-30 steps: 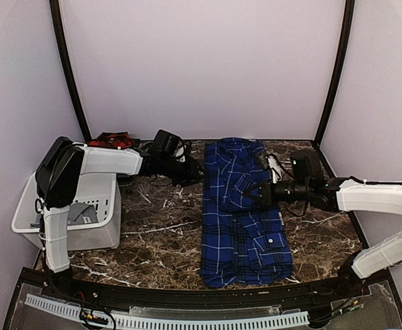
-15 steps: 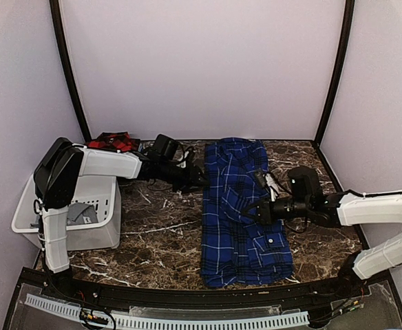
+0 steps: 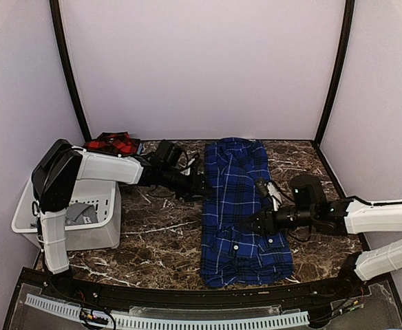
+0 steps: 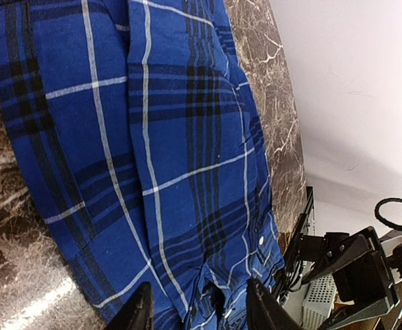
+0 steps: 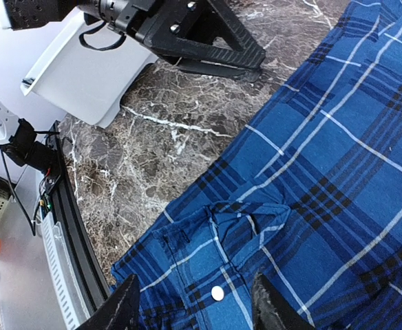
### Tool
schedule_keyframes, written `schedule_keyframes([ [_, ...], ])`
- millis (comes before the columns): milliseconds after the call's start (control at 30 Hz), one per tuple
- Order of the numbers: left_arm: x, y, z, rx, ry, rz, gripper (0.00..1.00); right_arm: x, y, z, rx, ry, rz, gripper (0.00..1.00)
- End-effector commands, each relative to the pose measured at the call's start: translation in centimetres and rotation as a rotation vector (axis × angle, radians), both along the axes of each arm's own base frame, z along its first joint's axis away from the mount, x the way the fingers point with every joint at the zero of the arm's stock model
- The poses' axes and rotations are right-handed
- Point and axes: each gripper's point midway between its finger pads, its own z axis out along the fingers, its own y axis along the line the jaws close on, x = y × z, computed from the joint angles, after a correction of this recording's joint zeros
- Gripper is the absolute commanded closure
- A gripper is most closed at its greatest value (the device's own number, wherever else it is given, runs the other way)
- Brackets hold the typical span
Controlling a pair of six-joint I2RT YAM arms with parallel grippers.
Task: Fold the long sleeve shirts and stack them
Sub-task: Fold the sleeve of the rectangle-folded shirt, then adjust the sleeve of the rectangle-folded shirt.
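A dark blue plaid long sleeve shirt [image 3: 239, 165] lies folded in a long strip on the right half of the marble table, with a sleeve laid along it. Its cuff with a white button [image 5: 217, 293] lies flat between the fingers of my right gripper [image 3: 258, 223], which stands open well above the cloth [image 5: 339, 137]. My left gripper [image 3: 201, 187] is open at the shirt's left edge, and blue cloth [image 4: 153, 137] fills its view with nothing between the fingers. A red-and-black shirt [image 3: 111, 144] is bunched at the back left corner.
A white basket [image 3: 32, 206] stands at the left edge beside the left arm's base, with grey cloth inside. Black frame posts rise at both back corners. A black rail with a white cable chain [image 3: 166, 320] runs along the near edge.
My right gripper came toward the near edge with the sleeve, laid it on the shirt and opened. My left gripper moved toward the near edge along the shirt's left edge.
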Motion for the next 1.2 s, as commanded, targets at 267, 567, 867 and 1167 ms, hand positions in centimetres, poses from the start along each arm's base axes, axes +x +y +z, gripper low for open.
schedule_keyframes([
  [267,-8.4,-0.7,-1.5,0.092,0.057,-0.173,0.56,0.5,-3.2,-2.7,-0.165,0.183,-0.238,0.46],
  [567,-12.3,-0.3,-4.1,0.194,0.090,-0.224,0.59,1.8,-6.3,-3.8,-0.270,0.230,-0.448,0.46],
  [867,-13.3,-0.6,-4.2,0.222,0.093,-0.240,0.66,3.0,-6.1,-3.8,-0.279,0.226,-0.486,0.46],
  [1167,-13.8,-1.5,-2.7,0.198,0.073,-0.258,0.95,3.5,-5.9,-3.7,-0.277,0.218,-0.485,0.46],
])
